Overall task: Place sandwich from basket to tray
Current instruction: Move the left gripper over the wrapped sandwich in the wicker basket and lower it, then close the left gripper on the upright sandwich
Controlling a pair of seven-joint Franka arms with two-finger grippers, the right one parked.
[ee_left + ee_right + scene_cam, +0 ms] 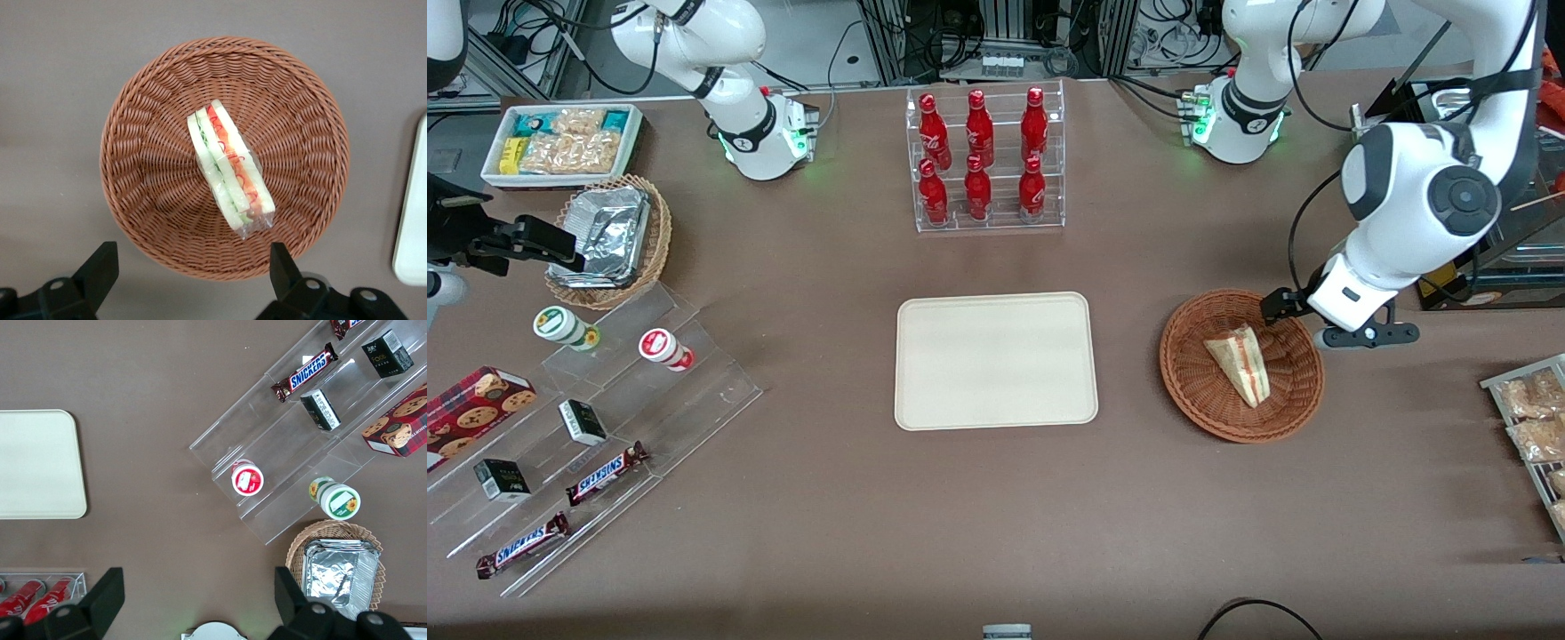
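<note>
The sandwich (1240,364) (230,170), a wrapped white wedge with red and green layers, lies in the middle of the round reddish-brown basket (1183,382) (133,200). The cream tray (996,360) (412,220) lies flat beside the basket, toward the parked arm's end, with nothing on it. My left gripper (1320,322) (193,273) hangs above the basket's rim on the edge farther from the front camera. It is open, its black fingers (100,267) spread wide with nothing between them, and well clear of the sandwich.
A clear rack of red bottles (985,160) stands farther from the front camera than the tray. Acrylic steps (605,418) with snacks, a foil-lined basket (609,236) and a white bin (560,142) sit toward the parked arm's end. Snack packets (1529,409) lie at the working arm's end.
</note>
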